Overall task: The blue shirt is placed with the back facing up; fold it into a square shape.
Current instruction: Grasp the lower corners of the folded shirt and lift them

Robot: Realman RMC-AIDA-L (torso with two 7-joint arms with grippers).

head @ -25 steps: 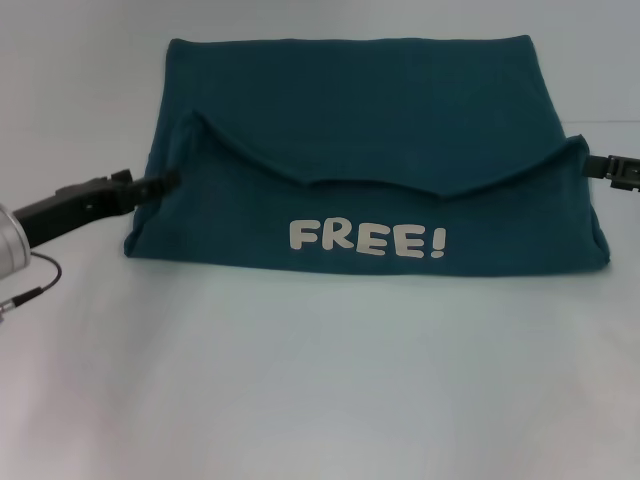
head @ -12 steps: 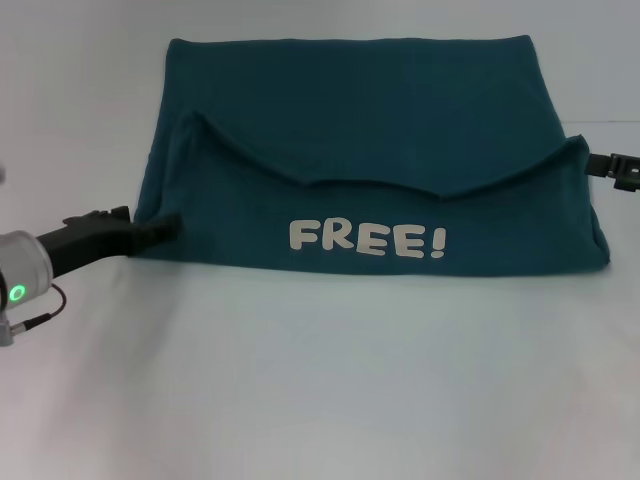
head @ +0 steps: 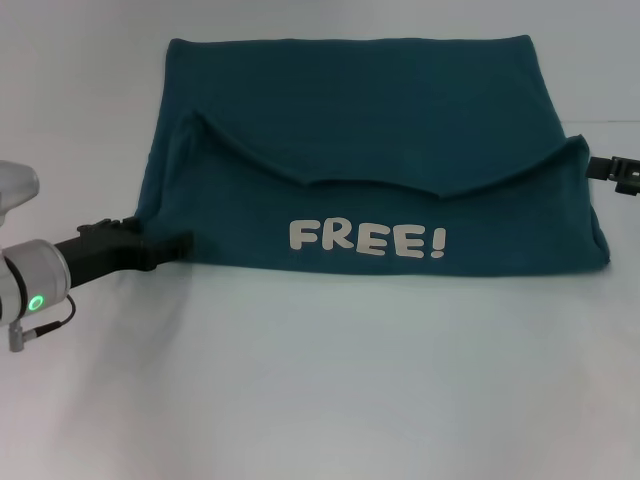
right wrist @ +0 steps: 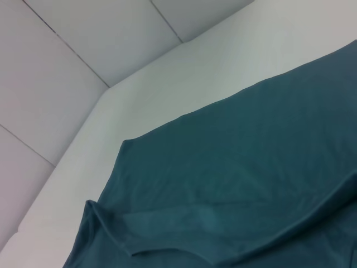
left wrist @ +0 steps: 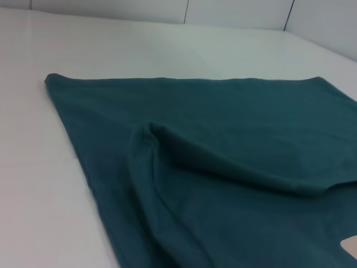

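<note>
The left gripper (head: 178,246) is meeting the blue shirt (head: 370,130)'s near-left corner; finger state cannot be told. The right gripper (head: 600,166), equally indeterminate, is waiting at the right edge. Whether either is pinching any layers yet cannot be told.

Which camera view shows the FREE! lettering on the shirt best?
The head view: the whole FREE! lettering reads clearly on the shirt, on the half folded toward the camera. The left wrist view catches only a pale sliver at its edge; the right wrist view shows none.

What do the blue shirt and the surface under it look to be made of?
The blue shirt: soft matte knit cloth, likely cotton jersey; it drapes and creases at the folds. Its lettering looks like a flat white print. The table: smooth, pale, hard-looking, faintly glossy; material unclear.
</note>
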